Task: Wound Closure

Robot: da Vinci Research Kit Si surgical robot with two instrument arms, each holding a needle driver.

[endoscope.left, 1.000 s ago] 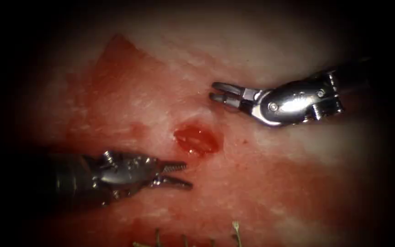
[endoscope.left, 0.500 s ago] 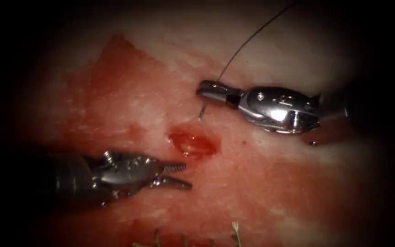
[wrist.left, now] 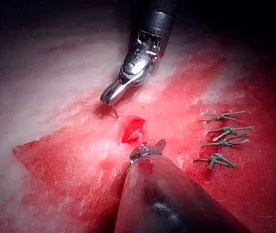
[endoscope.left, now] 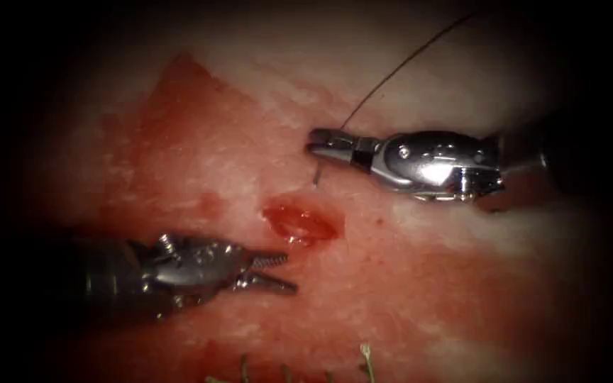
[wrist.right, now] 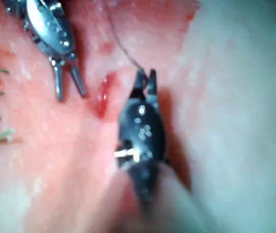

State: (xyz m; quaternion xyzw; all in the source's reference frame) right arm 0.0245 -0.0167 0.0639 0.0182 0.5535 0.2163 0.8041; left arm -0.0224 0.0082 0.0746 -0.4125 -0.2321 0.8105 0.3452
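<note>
The cut [endoscope.left: 299, 221] is a short wet red gash in the tissue [endoscope.left: 200, 163]. My right tool [endoscope.left: 311, 142] comes in from the right with its jaws shut on the curved needle [endoscope.left: 316, 171]. The needle's short visible part points down at the tissue just above the cut; I cannot tell whether it touches. Dark thread [endoscope.left: 399, 67] runs from the jaws up and to the right. My left tool [endoscope.left: 291, 272] rests lower left of the cut, jaws open and holding nothing. The right wrist view has the right tool [wrist.right: 146, 74] beside the cut [wrist.right: 103, 97] and the open left tool [wrist.right: 70, 94].
Cut ends of green thread [endoscope.left: 367, 354] from earlier stitches stand along the near edge of the tissue, and they lie as several knotted stitches [wrist.left: 222, 133] in the left wrist view. Red fluid [endoscope.left: 179, 106] stains the tissue left of the cut.
One second ago the right tool's jaws were open and held nothing. Half a second ago they were shut on the needle with thread trailing. Since then the tool has rolled slightly. The left tool has not moved.
</note>
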